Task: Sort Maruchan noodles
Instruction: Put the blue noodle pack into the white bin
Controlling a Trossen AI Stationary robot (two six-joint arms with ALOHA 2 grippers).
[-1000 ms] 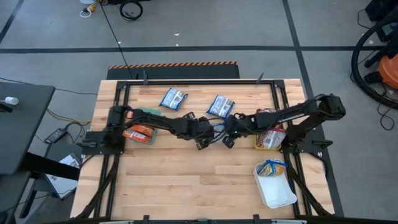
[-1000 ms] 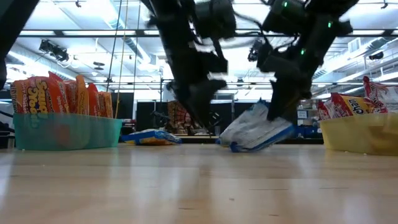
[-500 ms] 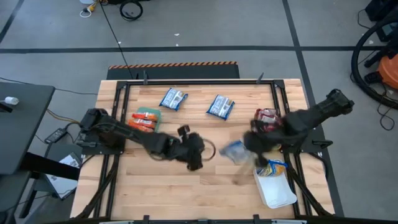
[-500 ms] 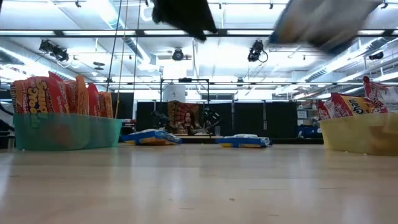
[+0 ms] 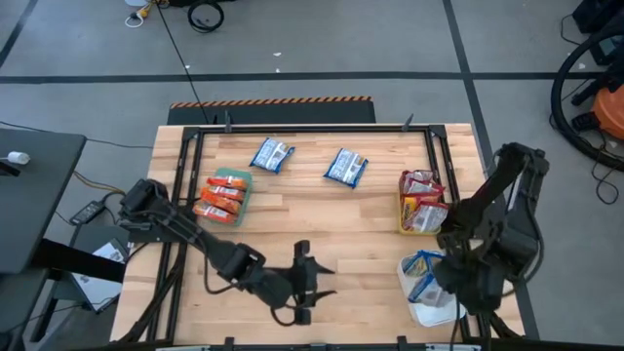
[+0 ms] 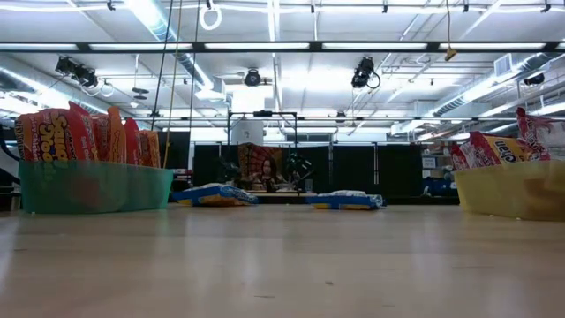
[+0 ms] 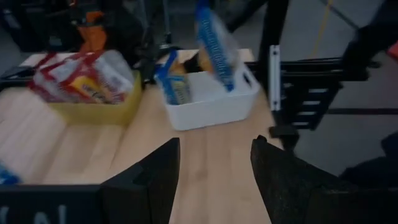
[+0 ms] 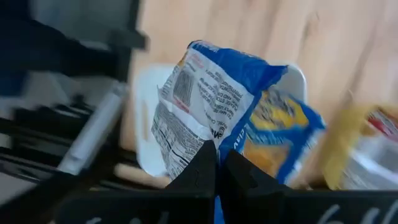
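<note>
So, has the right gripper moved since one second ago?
Yes. The right gripper has gone from the table's middle, near the yellow bin, to above the white bin, its fingers shut on a blue-and-white packet.

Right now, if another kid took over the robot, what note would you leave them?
Right pincer: shut on a blue-and-white packet, over the white bin.
Left pincer: open, empty, near the table's front edge.
Done: orange packets in the teal bin, red-and-silver packets in the yellow bin, one blue packet in the white bin.
Left: two blue packets lying loose on the table.
</note>
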